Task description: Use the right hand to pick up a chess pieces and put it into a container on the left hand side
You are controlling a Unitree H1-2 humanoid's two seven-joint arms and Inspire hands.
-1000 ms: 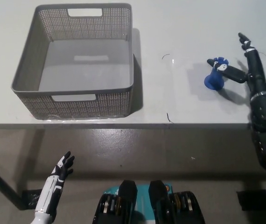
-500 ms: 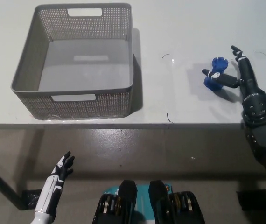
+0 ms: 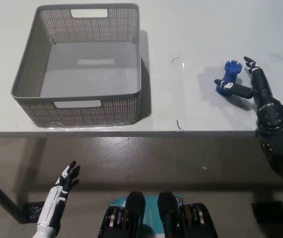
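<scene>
Chess pieces: we count one, blue (image 3: 227,78), upright between the right hand's (image 3: 254,89) spread fingers, touching, not clamped.
Baskets: one, grey (image 3: 28,92).
Left hand (image 3: 64,183): idle, fingers apart.

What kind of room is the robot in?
Probably a lab or workshop, not a home. A plain white table stands on a bare grey concrete floor, holding only a grey plastic basket and a blue chess piece, which the robot's black right hand is touching.
</scene>
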